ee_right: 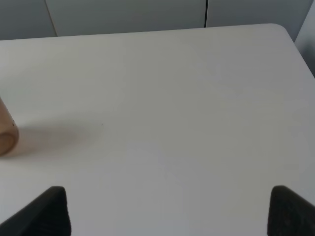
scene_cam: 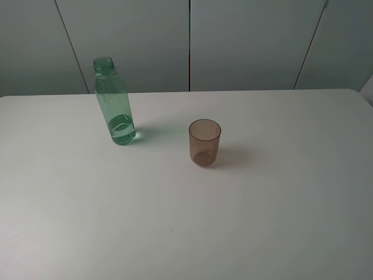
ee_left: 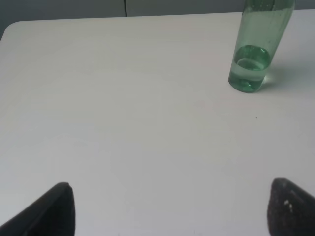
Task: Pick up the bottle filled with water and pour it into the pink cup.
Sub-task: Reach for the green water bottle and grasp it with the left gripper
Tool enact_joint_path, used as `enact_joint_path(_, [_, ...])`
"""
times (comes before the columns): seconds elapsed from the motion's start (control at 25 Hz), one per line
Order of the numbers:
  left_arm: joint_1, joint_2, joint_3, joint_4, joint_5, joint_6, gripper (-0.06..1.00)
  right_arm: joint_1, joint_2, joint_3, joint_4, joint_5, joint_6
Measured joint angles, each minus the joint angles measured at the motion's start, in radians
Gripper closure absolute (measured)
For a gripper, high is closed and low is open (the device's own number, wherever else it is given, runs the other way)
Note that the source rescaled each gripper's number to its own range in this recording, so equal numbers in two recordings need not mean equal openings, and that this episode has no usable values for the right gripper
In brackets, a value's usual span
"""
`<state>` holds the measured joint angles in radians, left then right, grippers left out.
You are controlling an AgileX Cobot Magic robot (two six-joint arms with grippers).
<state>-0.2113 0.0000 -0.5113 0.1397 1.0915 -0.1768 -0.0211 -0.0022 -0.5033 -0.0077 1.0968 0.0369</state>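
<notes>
Bottle (ee_left: pixel 255 54) well ahead of left tool (ee_left: pixel 172 199)

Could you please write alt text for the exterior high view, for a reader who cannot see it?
An uncapped green bottle holding a little water stands upright on a white table. A pink cup stands upright and apart from it, to its right and slightly nearer the camera.
</notes>
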Motion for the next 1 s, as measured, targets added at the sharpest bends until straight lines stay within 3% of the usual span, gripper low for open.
enact_joint_path(1.0, [0.000,0.000,0.000,0.000,0.000,0.000,-0.06,0.000,0.000,0.000,0.000,0.000,0.000])
